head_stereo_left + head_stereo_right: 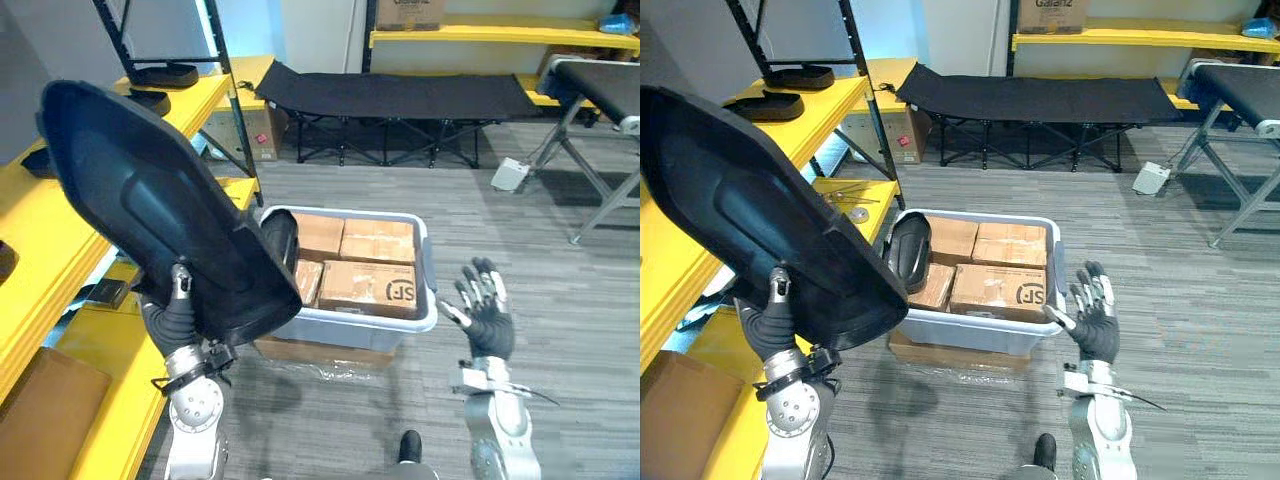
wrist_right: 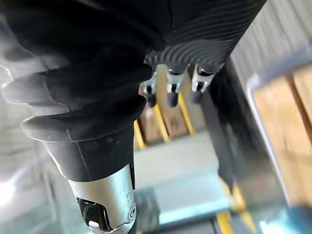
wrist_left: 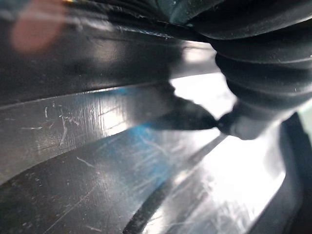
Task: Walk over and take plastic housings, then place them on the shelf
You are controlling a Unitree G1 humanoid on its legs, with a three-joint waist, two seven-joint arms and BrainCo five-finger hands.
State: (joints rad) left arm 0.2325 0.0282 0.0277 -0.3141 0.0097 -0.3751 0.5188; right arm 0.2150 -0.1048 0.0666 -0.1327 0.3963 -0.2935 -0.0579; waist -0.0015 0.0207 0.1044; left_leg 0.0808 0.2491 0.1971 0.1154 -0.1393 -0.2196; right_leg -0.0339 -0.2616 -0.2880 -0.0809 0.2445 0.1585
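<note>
Glossy black plastic housing [image 1: 150, 200], bright yellow shelf [image 1: 120, 390], pale grey bin [image 1: 350, 330] with brown cardboard boxes [image 1: 370, 285], black cot [image 1: 400, 95], grey plank-patterned floor [image 1: 560, 330], right hand [image 1: 490, 322] under a dark ribbed cover, fingers [image 1: 497, 290] silver, dark-tipped.

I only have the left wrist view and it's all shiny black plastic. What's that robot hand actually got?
Observer: The left robot hand grips a large black plastic housing by its lower edge, raised beside the yellow shelf.
Operator: And the other one?
Observer: The right robot hand is open with fingers spread. It holds nothing and is over the floor to the right of the grey bin.
Operator: Anything left in there?
Observer: A second housing stands at the bin's left end, beside cardboard boxes.
</note>
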